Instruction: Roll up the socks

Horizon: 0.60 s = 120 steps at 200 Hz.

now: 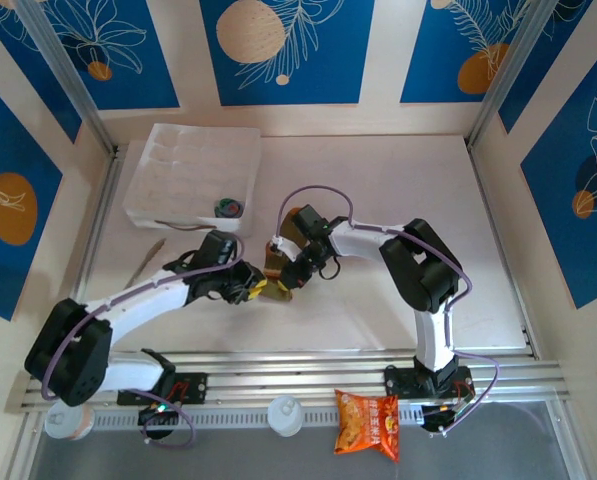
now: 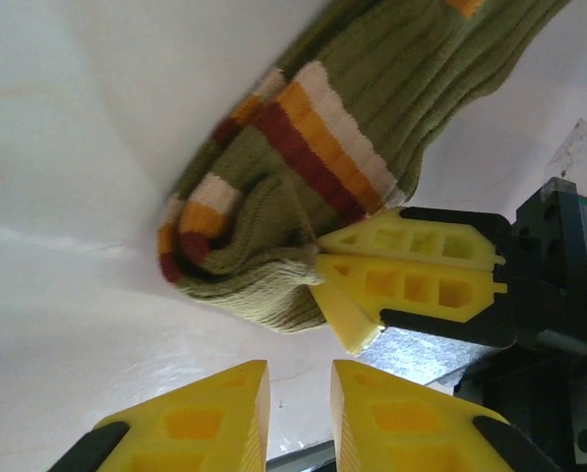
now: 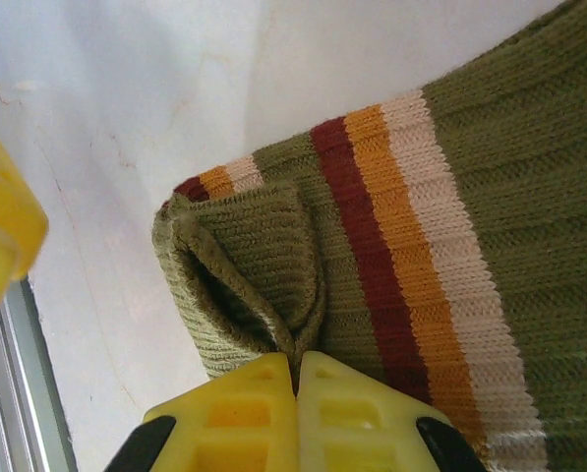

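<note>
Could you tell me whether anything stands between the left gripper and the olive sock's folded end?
Partly. The right gripper, shut on the folded cuff of the sock, has its fingertips at the fold's near edge, just ahead of one finger of the left gripper. Beside them, only bare table lies between.

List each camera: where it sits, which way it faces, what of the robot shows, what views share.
Top external: above and behind the bases, looking down on the table; both arms show, left pincer and right pincer close together mid-table.
Left wrist: on the left arm, looking past its own parted fingers at the olive sock and the right pincer.
Right wrist: on the right arm, looking past its shut fingers pinching the sock's folded end.
Shared: both wrist views show that folded end.
</note>
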### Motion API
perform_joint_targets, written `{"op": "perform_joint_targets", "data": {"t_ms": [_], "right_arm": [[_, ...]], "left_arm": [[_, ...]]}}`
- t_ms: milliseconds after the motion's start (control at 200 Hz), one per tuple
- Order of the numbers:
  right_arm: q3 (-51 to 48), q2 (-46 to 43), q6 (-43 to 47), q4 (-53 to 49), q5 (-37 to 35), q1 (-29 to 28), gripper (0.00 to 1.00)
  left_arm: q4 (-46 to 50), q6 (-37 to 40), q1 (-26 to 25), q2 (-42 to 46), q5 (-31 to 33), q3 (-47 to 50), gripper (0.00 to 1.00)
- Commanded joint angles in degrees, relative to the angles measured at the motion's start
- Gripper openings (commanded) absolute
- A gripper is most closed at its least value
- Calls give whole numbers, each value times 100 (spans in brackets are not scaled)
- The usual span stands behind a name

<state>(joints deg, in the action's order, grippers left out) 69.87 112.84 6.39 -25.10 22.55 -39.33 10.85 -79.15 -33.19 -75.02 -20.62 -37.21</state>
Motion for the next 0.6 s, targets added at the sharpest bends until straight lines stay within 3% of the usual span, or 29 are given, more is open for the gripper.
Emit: {"op": "perform_joint_targets", "data": {"t_ms": [0, 330, 505, 595], "right_arm": [[136, 116, -125, -76, 161, 19, 0], [35, 85, -217, 49, 215, -4, 0], [-120, -27, -235, 193, 127, -1, 0], [-258, -184, -188, 332, 84, -21, 6]], "left_arm": [[-309, 19, -111, -204, -100, -248, 23], [-697, 14, -194, -923, 180, -452, 18], [-256, 62, -170, -1240, 542, -457, 13], [-168, 94, -135, -1447, 591, -423, 12]]}}
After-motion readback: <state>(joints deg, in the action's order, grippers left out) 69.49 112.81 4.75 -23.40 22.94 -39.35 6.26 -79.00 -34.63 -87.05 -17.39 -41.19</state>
